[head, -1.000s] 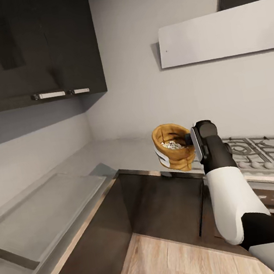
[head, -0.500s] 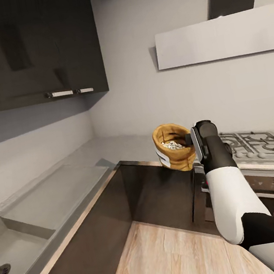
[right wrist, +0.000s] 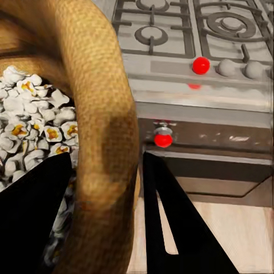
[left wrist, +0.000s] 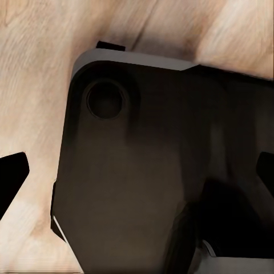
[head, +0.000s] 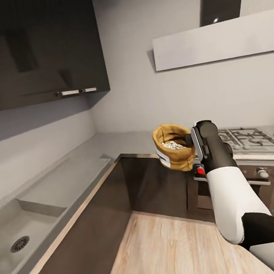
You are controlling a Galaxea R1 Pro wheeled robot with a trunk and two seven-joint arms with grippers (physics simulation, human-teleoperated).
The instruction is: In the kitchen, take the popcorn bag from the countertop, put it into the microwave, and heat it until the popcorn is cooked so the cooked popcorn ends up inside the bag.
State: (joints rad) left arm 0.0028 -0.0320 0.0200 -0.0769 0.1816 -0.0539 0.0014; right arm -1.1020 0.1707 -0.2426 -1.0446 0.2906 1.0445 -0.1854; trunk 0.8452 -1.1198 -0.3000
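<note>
Gripping popcorn bag, R claw

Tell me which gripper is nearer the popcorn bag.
Right. The right gripper pinches the popcorn bag rim between its fingers; the left gripper points down at the wood floor.

Clearance around the carried load

Long grey steel-look worktop: bare, open above; dark charcoal wall cabinets overhang it. Steel gas hob just beside tan-orange woven popcorn bag; wood floor open.
</note>
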